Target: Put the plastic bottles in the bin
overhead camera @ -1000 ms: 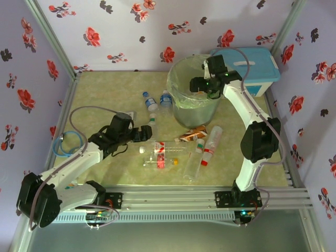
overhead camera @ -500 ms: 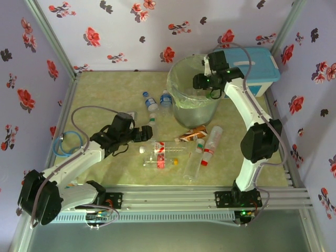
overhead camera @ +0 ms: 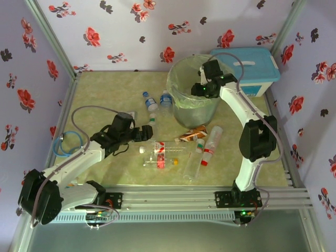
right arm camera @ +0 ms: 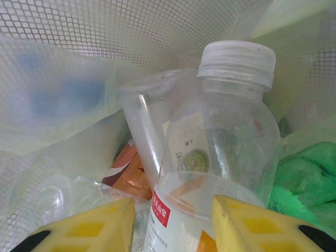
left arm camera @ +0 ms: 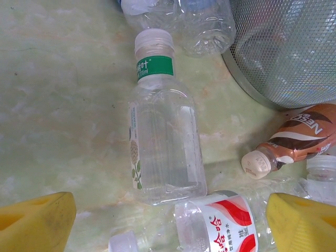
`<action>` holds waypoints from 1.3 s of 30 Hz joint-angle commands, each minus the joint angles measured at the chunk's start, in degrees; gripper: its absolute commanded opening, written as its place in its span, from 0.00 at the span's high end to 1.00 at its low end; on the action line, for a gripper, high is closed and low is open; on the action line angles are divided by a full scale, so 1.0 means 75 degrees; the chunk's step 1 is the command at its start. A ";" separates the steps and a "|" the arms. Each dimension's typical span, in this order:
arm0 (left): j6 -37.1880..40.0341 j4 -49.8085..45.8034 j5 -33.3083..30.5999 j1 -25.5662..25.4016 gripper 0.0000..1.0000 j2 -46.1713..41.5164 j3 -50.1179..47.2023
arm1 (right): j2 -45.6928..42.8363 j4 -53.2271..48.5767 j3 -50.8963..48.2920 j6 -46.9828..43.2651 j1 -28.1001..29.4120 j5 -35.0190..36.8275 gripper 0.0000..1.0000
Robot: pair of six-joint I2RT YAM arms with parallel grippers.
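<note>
right end effector (right arm camera: pixel 173 220) down inside the bin (overhead camera: pixel 191 113); left end effector (overhead camera: pixel 143 134) low over loose bottles on the tabletop (overhead camera: pixel 105 94).
right: yellow fingers (right arm camera: pixel 84 226) drawn close, narrow gap, nothing clamped as far as i can tell. the white-capped clear bottle (right arm camera: pixel 226 131) seen past them lies in the bin on the pale green liner, against a second clear bottle (right arm camera: pixel 144 126) (something brown-orange under both). left: jaws spread wide, gripping nothing. ahead of them a green-banded bottle (left arm camera: pixel 163 147) lies flat, cap pointing away. a red-labelled bottle (left arm camera: pixel 226 226) lies just beside its base, and a brown bottle (left arm camera: pixel 299 134) is close to the bin wall. two blue-labelled bottles (overhead camera: pixel 157 100) lie on the tabletop at the bin's left side.
</note>
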 commanded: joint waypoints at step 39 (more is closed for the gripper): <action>0.0821 -0.0801 -0.1585 -0.0779 0.02 0.4239 0.2204 | -0.5071 0.0437 -0.2169 0.0558 -0.0178 0.0228 0.03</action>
